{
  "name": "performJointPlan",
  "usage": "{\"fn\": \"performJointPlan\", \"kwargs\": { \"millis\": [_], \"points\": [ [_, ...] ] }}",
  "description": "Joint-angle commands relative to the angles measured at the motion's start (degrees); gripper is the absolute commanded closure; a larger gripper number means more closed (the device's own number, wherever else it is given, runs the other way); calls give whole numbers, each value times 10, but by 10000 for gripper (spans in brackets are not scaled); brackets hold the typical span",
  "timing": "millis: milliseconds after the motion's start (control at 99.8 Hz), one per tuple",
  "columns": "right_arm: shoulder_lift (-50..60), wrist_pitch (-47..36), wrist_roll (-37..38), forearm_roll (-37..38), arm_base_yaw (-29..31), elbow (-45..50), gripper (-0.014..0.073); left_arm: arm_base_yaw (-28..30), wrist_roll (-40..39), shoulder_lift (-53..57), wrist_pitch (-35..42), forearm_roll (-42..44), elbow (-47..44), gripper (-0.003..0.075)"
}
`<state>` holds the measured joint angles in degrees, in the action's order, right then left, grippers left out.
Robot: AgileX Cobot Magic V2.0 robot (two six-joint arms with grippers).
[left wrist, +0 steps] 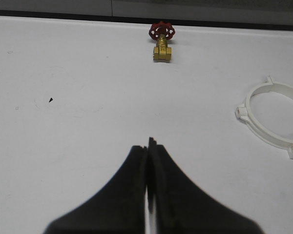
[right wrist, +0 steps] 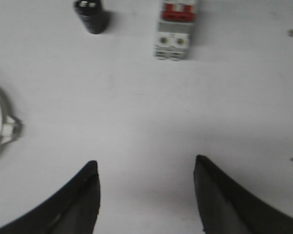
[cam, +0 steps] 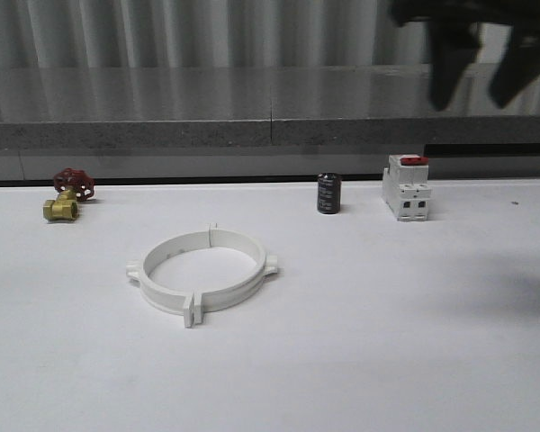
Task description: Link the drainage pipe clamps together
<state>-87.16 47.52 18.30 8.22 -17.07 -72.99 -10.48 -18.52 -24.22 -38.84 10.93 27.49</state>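
The two white drainage pipe clamps lie on the white table left of centre, their half-rings meeting as one ring with flat tabs at the seams. Part of the ring (left wrist: 272, 117) shows in the left wrist view, and a tabbed edge of it (right wrist: 2, 127) in the right wrist view. My right gripper (cam: 481, 76) hangs high at the upper right, open and empty; its fingers (right wrist: 145, 165) stand wide apart over bare table. My left gripper (left wrist: 149, 146) is shut on nothing above bare table, well away from the ring.
A brass valve with a red handwheel (cam: 67, 195) sits at the far left. A black cylinder (cam: 328, 193) and a white switch block with a red top (cam: 406, 186) stand at the back right. A grey ledge (cam: 270, 133) runs behind the table.
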Motion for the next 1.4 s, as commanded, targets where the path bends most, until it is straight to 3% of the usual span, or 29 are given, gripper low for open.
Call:
{"fn": "performJointPlan", "kwargs": {
  "millis": [0, 180, 481, 581, 782, 1393],
  "points": [
    [91, -28, -24, 9, 44, 39, 156, 3, 0, -3, 34, 3, 16, 741],
    [222, -43, -49, 9, 110, 143, 156, 3, 0, -3, 34, 3, 16, 741],
    [406, -44, -49, 7, 110, 277, 174, 3, 0, -3, 34, 3, 16, 741],
    [462, -45, -49, 7, 110, 314, 287, 3, 0, -3, 34, 3, 16, 741],
    [522, -55, -49, 10, 110, 351, 665, 3, 0, -3, 34, 3, 16, 741],
    [525, -44, -49, 10, 110, 351, 661, 3, 0, -3, 34, 3, 16, 741]
  ]
}}
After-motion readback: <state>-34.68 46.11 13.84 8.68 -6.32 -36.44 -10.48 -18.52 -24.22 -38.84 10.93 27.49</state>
